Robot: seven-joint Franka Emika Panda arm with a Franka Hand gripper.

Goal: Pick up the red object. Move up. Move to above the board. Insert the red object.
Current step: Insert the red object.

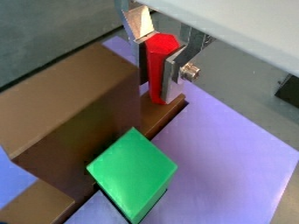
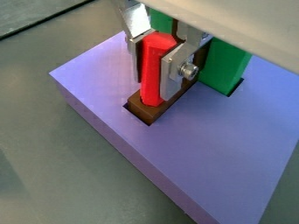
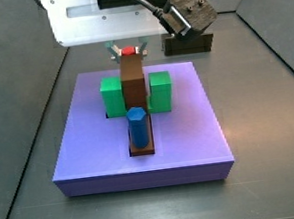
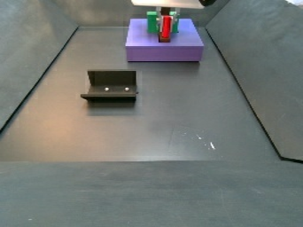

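Here the hand (image 2: 162,54) grips the upright red rod (image 2: 156,70) between its silver fingers (image 2: 177,68), the rod's lower end in the brown slot of the purple board (image 2: 111,105) beside a green block (image 1: 132,173).

I see the board (image 4: 165,46) at the desk's far edge, the fixture (image 4: 110,86) well apart nearer the left edge. The gripper (image 2: 158,66) holds the red object (image 2: 155,68) upright above the board's strip (image 3: 133,88), at one end.
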